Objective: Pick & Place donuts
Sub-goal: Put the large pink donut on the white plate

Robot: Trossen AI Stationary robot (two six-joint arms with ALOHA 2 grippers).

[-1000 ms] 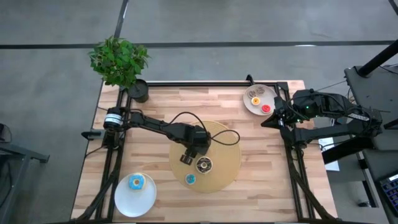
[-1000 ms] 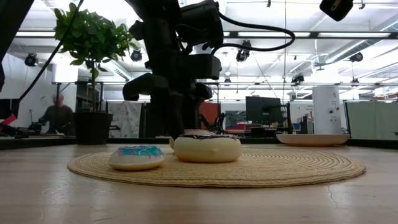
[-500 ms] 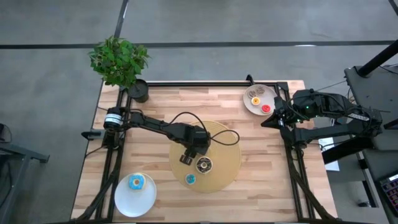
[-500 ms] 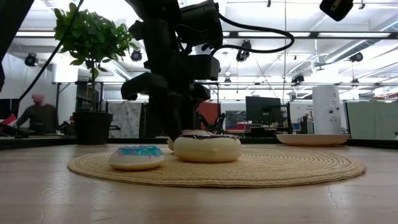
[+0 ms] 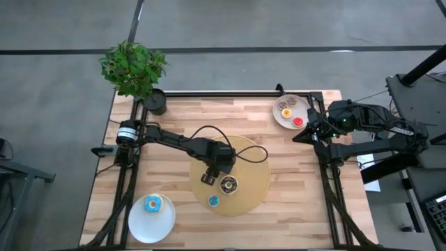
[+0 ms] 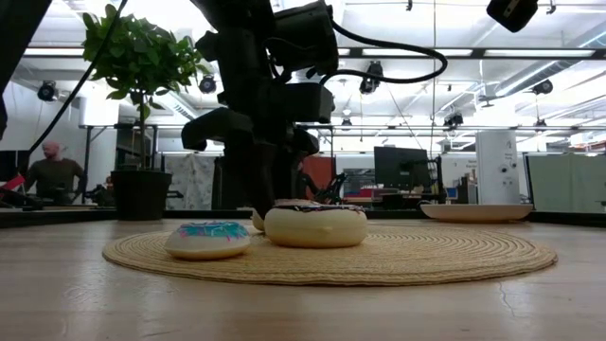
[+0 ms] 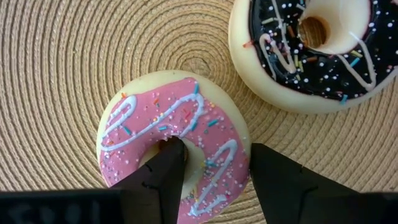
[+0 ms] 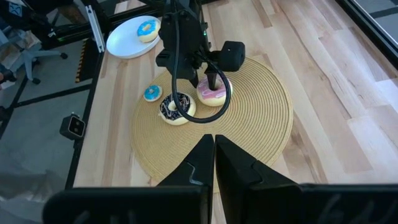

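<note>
A pink-iced donut (image 7: 180,124) lies flat on the round woven mat (image 5: 254,174). My left gripper (image 7: 211,155) comes down on it and is still part open around its ring. Beside it a chocolate-iced donut (image 5: 228,185) also rests on the mat, and a small blue donut (image 5: 213,201) lies nearer the front edge. In the low view the chocolate donut (image 6: 315,225) hides nearly all of the pink one. My right gripper (image 8: 214,140) waits shut, raised at the table's right side. My left gripper has one finger (image 7: 168,158) in the pink donut's hole and the other finger (image 7: 273,174) outside its rim, so one section of the ring (image 7: 217,155) sits between them. The fingers reach down steeply from above. The donut lies flat on the mat.
A white plate (image 5: 139,223) at the front left carries a blue-iced donut (image 5: 152,204). Another white plate (image 5: 279,118) at the far right holds several tiny donuts. A potted plant (image 5: 136,70) stands at the far left corner. A person shows in the room behind.
</note>
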